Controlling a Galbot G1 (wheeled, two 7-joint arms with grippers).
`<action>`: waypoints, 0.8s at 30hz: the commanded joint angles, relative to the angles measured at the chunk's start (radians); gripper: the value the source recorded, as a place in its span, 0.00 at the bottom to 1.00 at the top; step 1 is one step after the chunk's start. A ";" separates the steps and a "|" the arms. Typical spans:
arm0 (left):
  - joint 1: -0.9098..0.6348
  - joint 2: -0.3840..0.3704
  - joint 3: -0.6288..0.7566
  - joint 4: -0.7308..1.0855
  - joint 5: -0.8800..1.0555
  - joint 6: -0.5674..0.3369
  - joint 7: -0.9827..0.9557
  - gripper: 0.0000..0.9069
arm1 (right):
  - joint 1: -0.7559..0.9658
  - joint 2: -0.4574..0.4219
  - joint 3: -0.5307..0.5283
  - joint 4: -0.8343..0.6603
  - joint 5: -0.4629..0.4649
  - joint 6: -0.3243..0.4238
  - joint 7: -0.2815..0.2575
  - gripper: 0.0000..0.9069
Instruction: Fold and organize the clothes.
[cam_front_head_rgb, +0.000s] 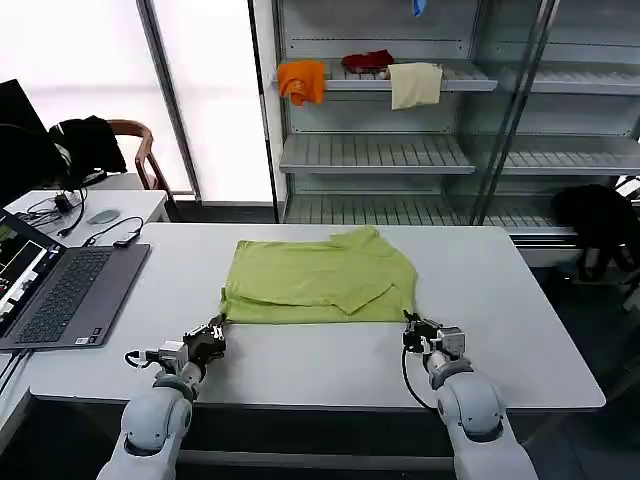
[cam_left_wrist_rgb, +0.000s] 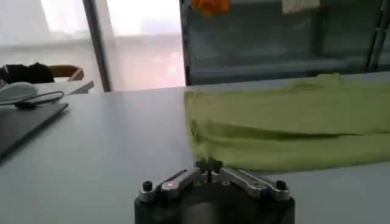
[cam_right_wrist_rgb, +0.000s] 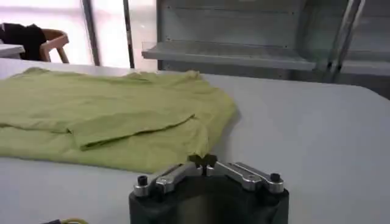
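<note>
Lime-green cotton is what you have in front of you: the T-shirt lies on the grey bench, roughly centred, already doubled over so that its near sleeve is tucked inward and an upper layer sits across the lower one. It forms a rough rectangle, though the far edge bunches near the collar and the overlapping flap runs at a slant.

Your left gripper sits low at the near left corner of the shirt, fingers pressed together, and your right gripper matches it at the near right corner, fingers likewise closed. In the wrist views each pair of tips meets right at the hem; whether cloth is actually pinched between them, you cannot tell from here.

By my reckoning you are about midway: only the near side fold looks done, and at least one fold of the near hem toward the far edge remains, then tidying. A laptop rests off to your left.
</note>
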 joint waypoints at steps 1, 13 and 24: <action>0.021 0.001 -0.005 -0.028 0.001 -0.002 0.012 0.00 | -0.022 0.001 0.005 0.031 0.011 0.000 -0.003 0.00; 0.345 0.059 -0.178 -0.299 -0.097 0.016 0.027 0.00 | -0.198 -0.004 -0.023 0.241 0.041 -0.003 0.033 0.00; 0.496 0.053 -0.244 -0.395 -0.104 0.020 0.022 0.00 | -0.382 -0.021 -0.031 0.377 -0.028 -0.001 0.056 0.00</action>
